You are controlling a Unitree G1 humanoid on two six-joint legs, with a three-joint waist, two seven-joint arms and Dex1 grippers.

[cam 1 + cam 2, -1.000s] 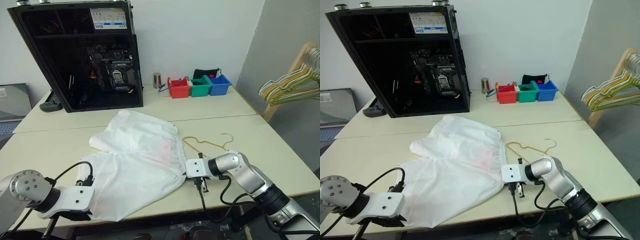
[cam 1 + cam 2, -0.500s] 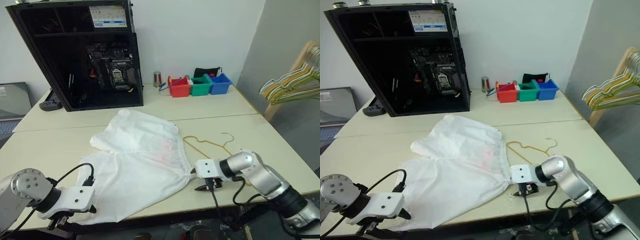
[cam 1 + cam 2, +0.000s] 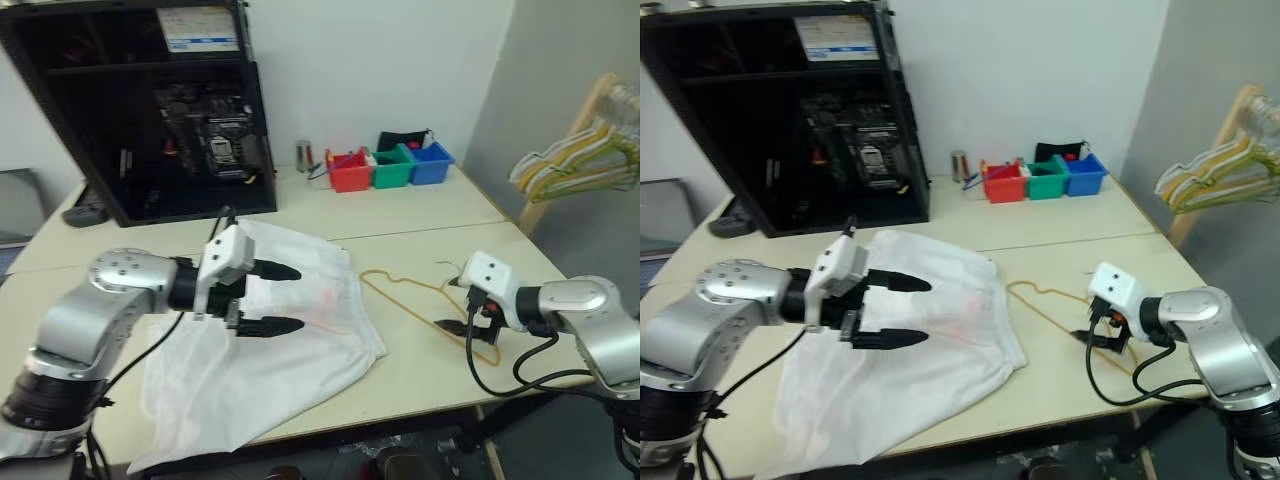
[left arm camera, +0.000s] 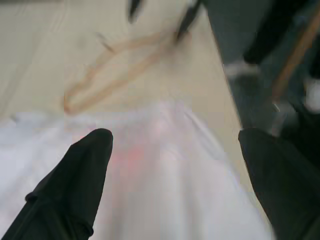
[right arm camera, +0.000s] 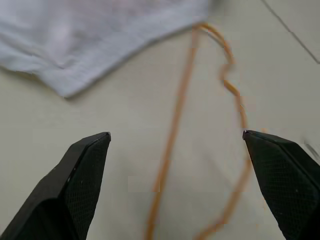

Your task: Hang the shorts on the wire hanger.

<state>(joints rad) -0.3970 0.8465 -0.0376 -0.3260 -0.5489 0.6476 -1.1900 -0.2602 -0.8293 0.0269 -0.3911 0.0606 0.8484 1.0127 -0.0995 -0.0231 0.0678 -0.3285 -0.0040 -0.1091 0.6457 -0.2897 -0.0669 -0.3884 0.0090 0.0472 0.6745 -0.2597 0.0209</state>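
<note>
Hanger, the wire hanger (image 3: 420, 297), flat on counter (image 3: 560, 270) under wide-open, empty right gripper (image 3: 452, 327), long axis toward shorts (image 3: 290, 330) beneath wide-open, empty left gripper (image 3: 285, 298).

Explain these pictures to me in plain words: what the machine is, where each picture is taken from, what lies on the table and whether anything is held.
This is a humanoid robot with two arms, each ending in a two-fingered black tool. The two wide pictures come from cameras in its head, looking down over a beige table. The two close pictures come from cameras on its wrists, looking out between each tool's fingers.

On the table lie the large white thin-fabric shorts and, beside them, the thin yellowish-tan wire hanger. Farther back stand an open black computer case and small red, green and blue bins.

The left tool hovers open above the shorts. The right tool is open over the hanger. Neither holds anything.
</note>
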